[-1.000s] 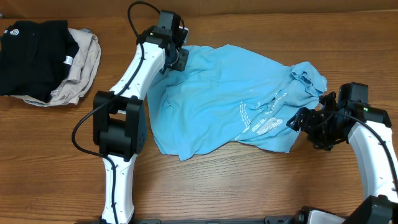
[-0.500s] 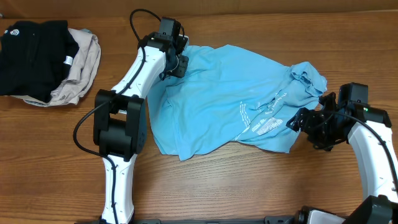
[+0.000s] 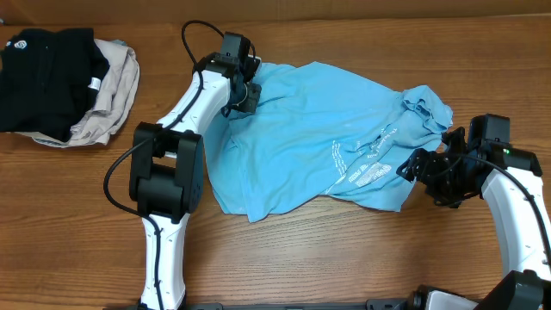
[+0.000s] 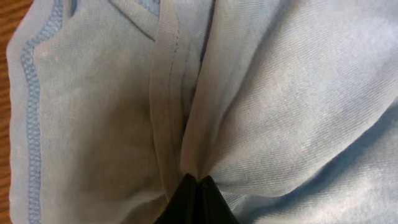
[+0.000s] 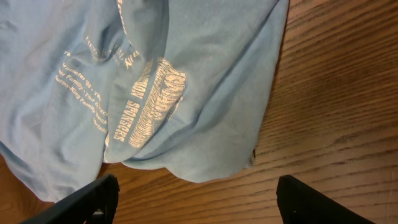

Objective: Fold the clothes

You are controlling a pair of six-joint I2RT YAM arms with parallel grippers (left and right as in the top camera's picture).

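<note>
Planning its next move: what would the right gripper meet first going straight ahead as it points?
Most likely the T-shirt, its lettered fold lying just ahead on the table; depth is unclear.

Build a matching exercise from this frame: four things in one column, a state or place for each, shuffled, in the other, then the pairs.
Things:
1. blue T-shirt
2. black garment
3. left gripper
4. right gripper

States:
A. open, at the shirt's printed edge
B. shut, pinching shirt fabric
C. spread out but crumpled, lettering showing
D. piled on a beige garment

Pairs: 1-C, 2-D, 3-B, 4-A
</note>
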